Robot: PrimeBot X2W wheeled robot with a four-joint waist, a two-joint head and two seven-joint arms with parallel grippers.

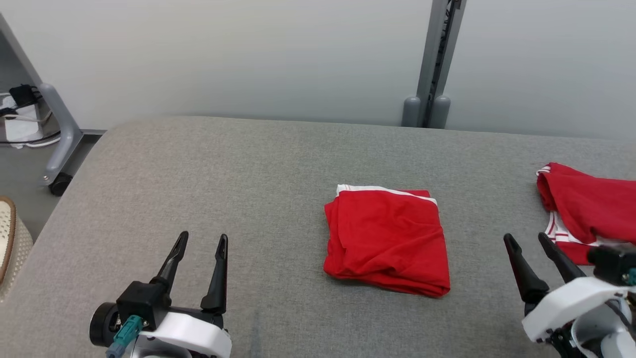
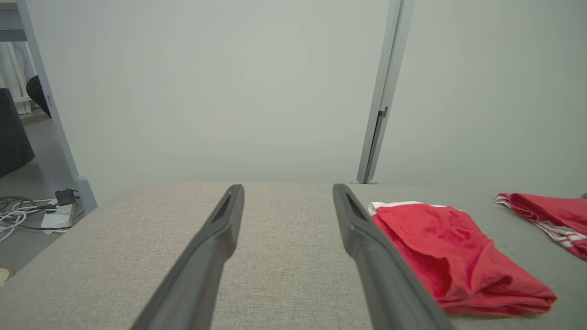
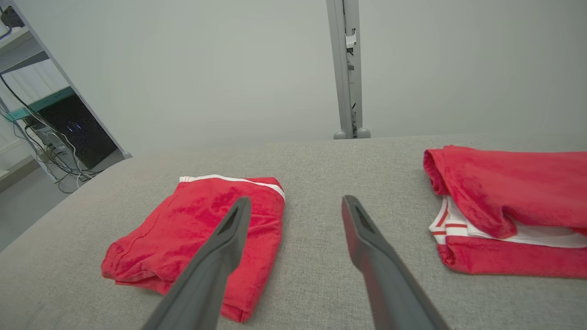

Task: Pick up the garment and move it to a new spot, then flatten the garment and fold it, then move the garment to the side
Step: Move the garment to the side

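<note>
- Although it's folded down to a rough square, the garment is kinda lumpy. It's red fabric with a white trim strip along the far edge and bunched wrinkles at the near-left corner. It lies around the middle of the grey padded table, with nothing touching it.
- At about 3 o'clock from it, well apart, a second red garment lies by the table's right side. It's folded looser, with red-and-white striped trim poking out underneath, and it runs off the right edge of the head view.
- The right gripper is at roughly 4 o'clock from the garment, between the two red pieces. Its fingers are spread wide and holding nothing, and in the right wrist view they point up the bare strip between the two.
- The left gripper is at about 8 o'clock, over bare table. Its fingers are also spread and empty, well clear of the fabric.
- At 12 to 1 o'clock, past the table's far edge, a grey post stands against a pale wall.
- Way out at 10 o'clock, off the table, there's a grey cart leg on a black caster, with some cables behind it.
- There's something pale and woven at the far left edge, around 9 o'clock, but I can't tell what it is.
</note>
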